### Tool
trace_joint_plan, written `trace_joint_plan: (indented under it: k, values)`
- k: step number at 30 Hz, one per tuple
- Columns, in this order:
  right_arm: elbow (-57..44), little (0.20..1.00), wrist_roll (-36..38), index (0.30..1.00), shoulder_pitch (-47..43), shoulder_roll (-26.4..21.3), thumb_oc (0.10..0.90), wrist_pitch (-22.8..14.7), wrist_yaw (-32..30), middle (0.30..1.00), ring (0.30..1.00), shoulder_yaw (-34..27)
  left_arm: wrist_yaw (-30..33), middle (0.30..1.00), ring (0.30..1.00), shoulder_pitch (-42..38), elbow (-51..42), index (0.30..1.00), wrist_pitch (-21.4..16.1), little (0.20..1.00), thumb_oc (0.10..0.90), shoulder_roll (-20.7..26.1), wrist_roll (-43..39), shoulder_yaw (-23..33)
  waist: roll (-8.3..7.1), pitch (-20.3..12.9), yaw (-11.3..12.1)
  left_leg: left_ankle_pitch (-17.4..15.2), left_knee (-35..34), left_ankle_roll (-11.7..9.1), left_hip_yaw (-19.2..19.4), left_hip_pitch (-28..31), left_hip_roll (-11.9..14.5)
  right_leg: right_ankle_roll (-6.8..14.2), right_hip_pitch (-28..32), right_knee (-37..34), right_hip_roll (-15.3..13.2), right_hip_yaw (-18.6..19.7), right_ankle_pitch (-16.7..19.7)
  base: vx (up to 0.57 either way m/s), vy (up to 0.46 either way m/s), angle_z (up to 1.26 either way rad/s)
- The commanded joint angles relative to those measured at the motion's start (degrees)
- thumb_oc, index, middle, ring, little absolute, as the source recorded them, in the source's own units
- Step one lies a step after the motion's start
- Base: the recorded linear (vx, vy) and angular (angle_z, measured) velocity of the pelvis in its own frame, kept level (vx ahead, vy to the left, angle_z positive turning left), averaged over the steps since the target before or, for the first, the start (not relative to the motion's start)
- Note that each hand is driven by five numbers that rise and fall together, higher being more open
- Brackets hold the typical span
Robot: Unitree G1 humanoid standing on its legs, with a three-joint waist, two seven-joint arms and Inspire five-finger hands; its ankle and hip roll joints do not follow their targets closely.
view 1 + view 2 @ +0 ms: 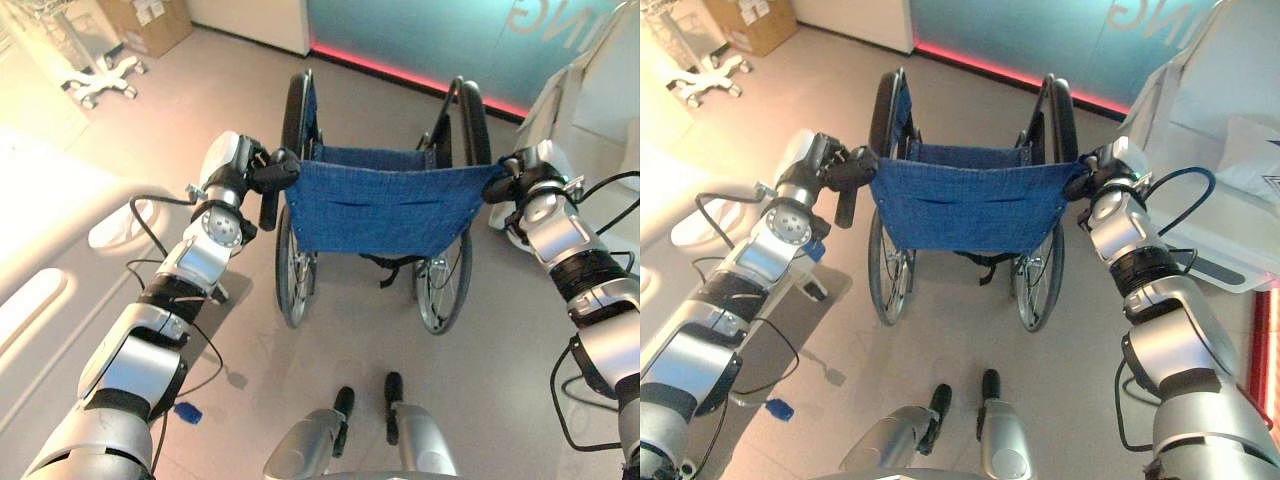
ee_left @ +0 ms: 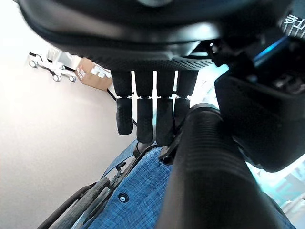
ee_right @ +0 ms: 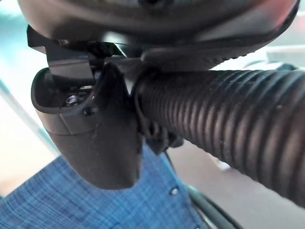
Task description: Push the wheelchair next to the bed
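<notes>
Folding wheelchair w/ blue fabric backrest and big spoked wheels (image 1: 385, 205) sits centre frame in the left eye view, back toward the robot, on grey floor. White bed w/ moulded side rail (image 1: 60, 265) runs down the left edge, so chair is near it but not yet alongside.

Left hand (image 1: 268, 172) is at the black ribbed push handle (image 2: 209, 171), upper left corner of the backrest. In its wrist view the fingers (image 2: 143, 119) hang fairly straight past the grip, thumb beside it, so I'd call it loosely laid against the handle, not wrapped. Right hand (image 1: 510, 180) is at the other ribbed handle (image 3: 224, 129); thumb presses next to it, but whether the fingers curl round I can't tell.

Handling, imo: frame is stiff, rolls easily, casters will swing if pushed unevenly. Fabric back is soft and would sag, so no good for pushing. Take the two rubber grips: ribbed, shouldn't slip. Even pressure on both, slightly more on the right to veer toward the bed.
</notes>
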Motion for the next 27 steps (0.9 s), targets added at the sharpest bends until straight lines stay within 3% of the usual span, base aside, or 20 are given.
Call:
trace_joint_plan:
  k: [1,2,8,12,13,14,16,17,18,21,22,24,25,27]
  values:
    - [-1.9,0.300,7.0,0.300,0.2,-0.1,0.400,-2.0,5.2,0.300,0.300,0.7,-2.2,0.300,0.300,7.6,4.4,0.300,-0.6,0.300,0.400,2.0,1.8,-5.9,-2.02,0.1,1.5,-9.3,5.2,-4.0,2.7,8.3,10.1,0.5,-3.3,2.1,-3.1,-3.3,3.0,0.37,-0.263,0.36]
    - [-2.1,0.300,7.6,0.300,0.7,-0.4,0.400,-1.5,4.6,0.300,0.300,0.7,-1.5,0.300,0.300,6.9,5.1,0.300,-0.8,0.300,0.400,0.8,2.2,-6.3,-1.80,-0.4,0.5,-7.3,3.2,-5.3,4.2,10.2,13.2,-0.1,-2.6,2.4,-2.6,-4.6,1.8,0.31,-0.223,0.44]
    - [-1.0,0.300,6.5,0.300,1.4,0.5,0.400,-2.1,5.2,0.300,0.300,0.8,0.1,0.300,0.300,6.0,7.5,0.300,-1.5,0.300,0.400,-1.1,2.1,-6.4,-0.20,-2.3,-0.9,-0.6,-0.2,-7.9,3.7,15.8,17.1,-2.1,-1.7,4.2,-0.9,-6.9,-2.1,0.30,-0.120,0.55]
    - [-0.9,0.300,5.6,0.300,1.9,0.2,0.400,-3.1,5.7,0.300,0.300,1.2,-0.5,0.300,0.300,6.4,8.4,0.300,-1.7,0.300,0.400,-1.7,2.1,-6.5,-0.10,-4.1,-1.8,5.3,3.5,-9.5,4.5,18.9,20.4,-3.9,-0.4,4.1,0.4,-8.3,-3.7,0.30,-0.107,0.10]
    - [-1.7,0.300,5.0,0.300,2.8,-0.5,0.400,-4.3,6.1,0.300,0.300,1.6,-0.6,0.300,0.300,8.1,8.5,0.300,-2.1,0.300,0.400,-2.1,2.5,-6.1,-0.65,-5.0,-1.6,8.0,9.0,-9.6,3.9,17.7,20.0,-5.1,1.7,3.2,1.0,-8.7,-4.5,0.46,-0.201,0.07]
    - [-2.5,0.300,4.7,0.300,3.3,-0.6,0.400,-4.3,5.7,0.300,0.300,1.9,-0.9,0.300,0.300,9.1,8.4,0.300,-2.4,0.300,0.400,-2.3,2.9,-5.6,-1.20,-5.0,-0.8,8.6,13.1,-9.1,3.9,15.3,19.1,-5.8,3.6,2.6,1.3,-8.6,-5.1,0.56,-0.288,0.14]
    - [-3.6,0.300,4.6,0.300,4.3,-0.4,0.400,-4.4,4.2,0.300,0.300,2.1,-2.1,0.300,0.300,10.7,7.1,0.300,-2.0,0.300,0.400,-3.0,4.4,-4.7,-2.62,-2.8,2.0,6.6,20.4,-6.9,5.1,3.1,14.6,-6.4,9.6,1.4,2.1,-7.4,-6.0,0.59,-0.281,-0.09]
    - [-3.4,0.300,2.7,0.300,4.4,0.5,0.400,-5.4,4.1,0.300,0.300,2.3,-3.0,0.300,0.300,12.1,5.7,0.300,-2.1,0.300,0.400,-2.9,4.9,-4.4,-1.99,-0.4,4.4,3.5,18.2,-5.5,7.3,-1.8,10.5,-6.1,13.0,1.6,3.4,-6.7,-6.9,0.54,-0.175,-0.35]
    - [-3.3,0.300,2.3,0.300,4.4,0.6,0.400,-5.6,3.9,0.300,0.300,2.3,-3.1,0.300,0.300,12.3,5.4,0.300,-2.1,0.300,0.400,-3.0,5.0,-4.4,-1.74,-0.1,4.7,3.9,16.8,-5.5,8.2,-2.5,10.2,-6.1,13.6,1.5,3.8,-6.7,-7.1,0.52,-0.089,-0.29]
    - [-3.6,0.300,-2.6,0.300,4.7,0.4,0.400,-6.3,4.2,0.300,0.300,2.1,-4.8,0.300,0.300,14.7,1.0,0.300,-2.1,0.300,0.400,-1.4,5.9,-5.5,1.19,1.8,8.3,8.0,4.8,-6.7,13.5,-6.9,6.7,-6.0,18.9,0.8,8.0,-6.2,-9.3,0.46,-0.015,-0.41]
    - [-3.6,0.300,-2.9,0.300,4.5,0.0,0.400,-6.4,4.6,0.300,0.300,2.2,-5.4,0.300,0.300,15.2,0.0,0.300,-2.0,0.300,0.400,-0.9,6.5,-5.7,1.50,2.0,9.3,8.8,2.6,-6.7,14.5,-7.4,5.9,-5.9,19.9,0.6,8.5,-5.7,-9.7,0.43,0.006,-0.51]
    - [-2.0,0.300,-5.8,0.300,3.8,-0.4,0.400,-7.6,6.3,0.300,0.300,2.0,-6.5,0.300,0.300,16.6,-1.0,0.300,-2.3,0.300,0.400,-0.7,8.2,-5.6,1.45,1.3,10.5,7.4,2.2,-5.4,14.8,-7.0,5.2,-5.6,19.9,0.9,8.4,-5.8,-10.6,0.39,0.050,-0.75]
    - [-0.1,0.300,-6.6,0.300,3.3,-0.3,0.400,-9.3,7.0,0.300,0.300,2.2,-7.2,0.300,0.300,17.9,-1.3,0.300,-2.5,0.300,0.400,-0.5,9.0,-5.5,0.84,0.6,11.4,3.9,2.2,-3.6,14.2,-5.2,4.2,-4.9,20.1,2.4,7.3,-6.2,-11.7,0.48,0.083,-0.80]
    - [0.3,0.300,-6.4,0.300,3.5,-0.3,0.400,-10.3,8.1,0.300,0.300,1.9,-8.3,0.300,0.300,19.8,-2.5,0.300,-1.7,0.300,0.400,0.0,10.3,-5.1,-0.02,-0.8,13.4,1.5,2.3,-2.1,13.3,-4.3,4.0,-4.2,21.5,4.9,6.4,-7.7,-13.4,0.47,0.061,-0.46]
